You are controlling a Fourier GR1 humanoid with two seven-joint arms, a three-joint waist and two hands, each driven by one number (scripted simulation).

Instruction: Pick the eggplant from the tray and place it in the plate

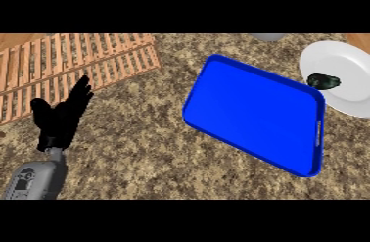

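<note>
Left hand (61,116): black, on a grey forearm entering from the lower edge at about 8 o'clock of the view; fingers straight and apart, pointing up toward 1 o'clock, holding nothing; resting over the desk, with the fingertips overlapping the edge of the wooden rack. Right hand: shows nowhere in the view.

Desk (137,148): speckled brown stone top, carries all items listed.

Tray (253,113): blue, rectangular with rounded corners, raised rim, slot handle on its right side; lies turned at an angle, right of centre, well apart from the left hand at its 3 o'clock. Nothing lies in it.

Plate (347,64): white, round, at 2 o'clock of the view, partly cut by the right edge; its lower left rim meets the upper right corner of the tray.

Eggplant (324,82): dark, small, lies on the plate at the plate's 8 o'clock, just beside the tray's corner.

Wooden rack (72,60): pale slatted wood, at 10 o'clock of the view.

Grey object (269,36): at 1 o'clock, cut by the top edge; kind cannot be told.
</note>
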